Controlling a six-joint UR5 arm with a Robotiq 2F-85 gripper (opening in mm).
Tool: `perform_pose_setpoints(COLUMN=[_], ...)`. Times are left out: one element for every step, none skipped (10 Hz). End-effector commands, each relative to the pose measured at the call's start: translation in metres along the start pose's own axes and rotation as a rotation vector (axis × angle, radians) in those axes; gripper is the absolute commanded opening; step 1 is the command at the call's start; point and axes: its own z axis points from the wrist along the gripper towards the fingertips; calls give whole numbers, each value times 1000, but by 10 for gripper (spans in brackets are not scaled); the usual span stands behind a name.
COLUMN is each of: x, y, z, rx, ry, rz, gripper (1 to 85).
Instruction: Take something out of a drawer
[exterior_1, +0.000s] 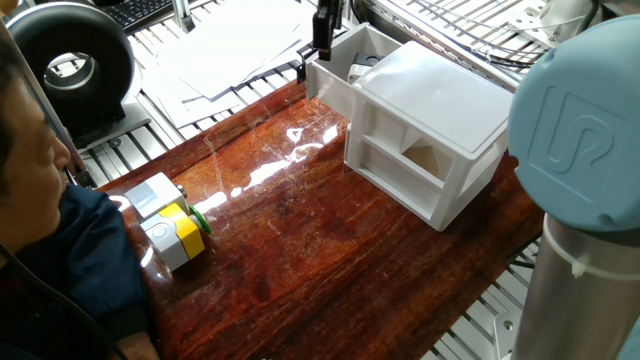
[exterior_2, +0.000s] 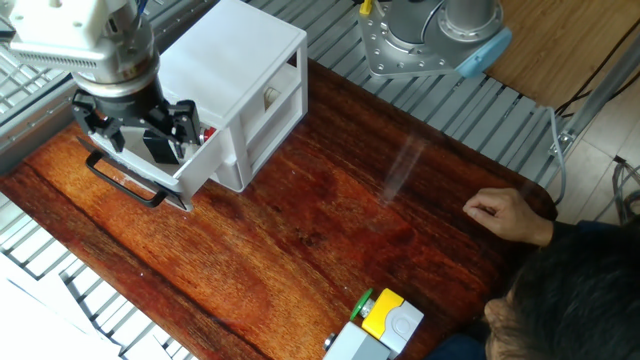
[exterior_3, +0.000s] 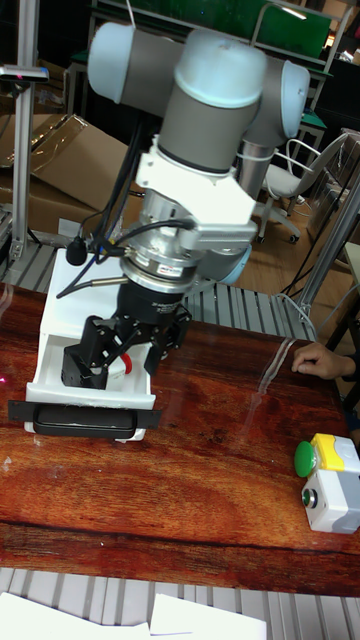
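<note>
Glossy reddish wooden tabletop (exterior_2: 330, 210) on slatted metal bench (exterior_2: 470, 110), cardboard boxes (exterior_3: 75, 170) behind.

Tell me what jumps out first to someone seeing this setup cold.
The big grey arm's gripper is reaching down into the pulled-out white drawer at one end of the glossy red-brown table; a red knob shows beside its fingers. The drawer slides out of a white two-tier cabinet. At the opposite end, near a seated person's hand, sits a grey-and-yellow block with a green knob.
</note>
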Motion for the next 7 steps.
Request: perform_pose_setpoints(x=[24, 29, 32, 35, 36, 36, 36], y=[1, 5, 9, 9, 7, 6, 5], z=[6, 8, 10, 11, 12, 12, 14], rx=[-34, -54, -72, -70, -65, -61, -57], ry=[9, 9, 9, 11, 15, 17, 16], rz=[24, 44, 55, 52, 47, 41, 35], gripper=[747, 747, 747, 750, 750, 750, 750])
